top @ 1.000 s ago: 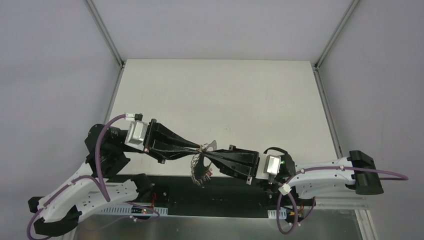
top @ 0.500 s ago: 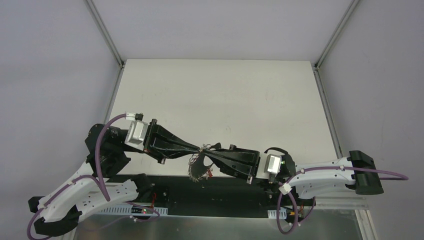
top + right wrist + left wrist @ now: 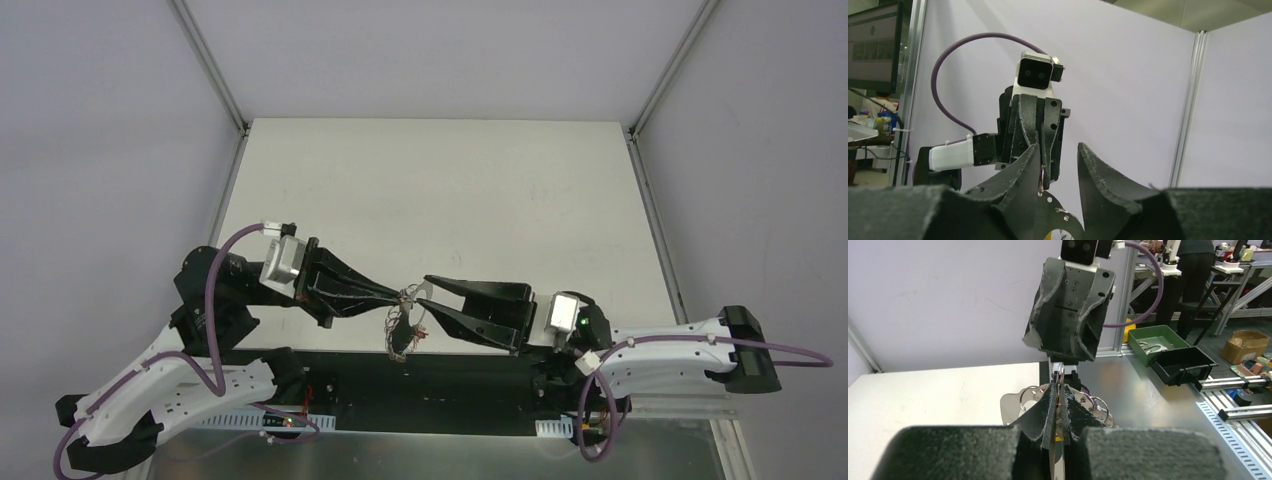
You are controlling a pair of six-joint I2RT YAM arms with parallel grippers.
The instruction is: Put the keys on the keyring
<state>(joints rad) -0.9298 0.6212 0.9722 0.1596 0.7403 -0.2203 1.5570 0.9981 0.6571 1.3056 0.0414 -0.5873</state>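
The keyring (image 3: 409, 299) hangs in the air over the table's near edge, with my left gripper (image 3: 403, 297) shut on its thin silver loop. Several small silver keys and tags (image 3: 400, 338) dangle below it in a bunch. In the left wrist view the loop (image 3: 1060, 371) stands edge-on between the closed fingertips, with a flat silver tag (image 3: 1013, 405) to the left and small rings (image 3: 1098, 405) to the right. My right gripper (image 3: 424, 291) faces the left one from the right, open, its fingers either side of the loop. In the right wrist view the loop (image 3: 1040, 176) lies near the left finger (image 3: 1030, 157).
The white table (image 3: 440, 190) stretches away behind both grippers. A black strip (image 3: 440, 385) runs along the near edge by the arm bases. Off the table, a green bin (image 3: 1155, 342) and a black bin (image 3: 1183, 365) sit on a metal bench.
My right gripper has opened, let go of the keyring and pulled back slightly to the right. The left gripper closed on the loop and holds it; the bunch swings beneath.
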